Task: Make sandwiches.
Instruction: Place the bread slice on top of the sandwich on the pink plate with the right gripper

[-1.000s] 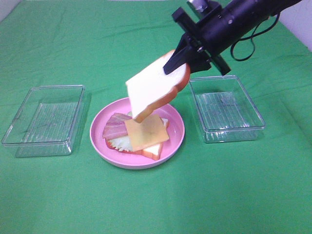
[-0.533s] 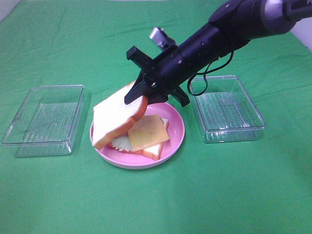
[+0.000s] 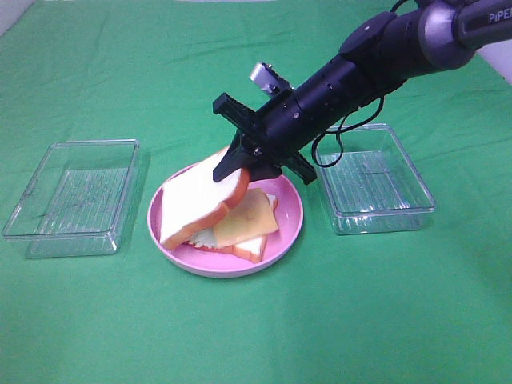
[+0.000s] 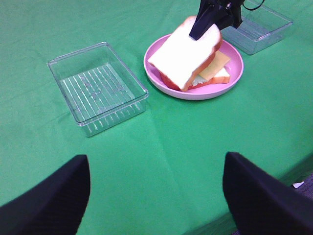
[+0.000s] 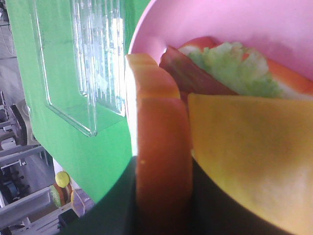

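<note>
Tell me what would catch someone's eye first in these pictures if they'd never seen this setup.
First, the black right gripper reaching in from the right, clamped on a white toy bread slice with orange-brown crust and holding it tilted over the stack. Beneath it, the round pink plate at mid-table holds square orange cheese on pale green lettuce and another bread slice. Two clear plastic trays flank the plate on the green cloth.

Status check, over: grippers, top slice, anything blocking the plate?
Right gripper shut on top bread slice, tilted over stack on pink plate. Left gripper open, idle, clear. Cheese slice partly uncovered. Nothing blocking.
</note>
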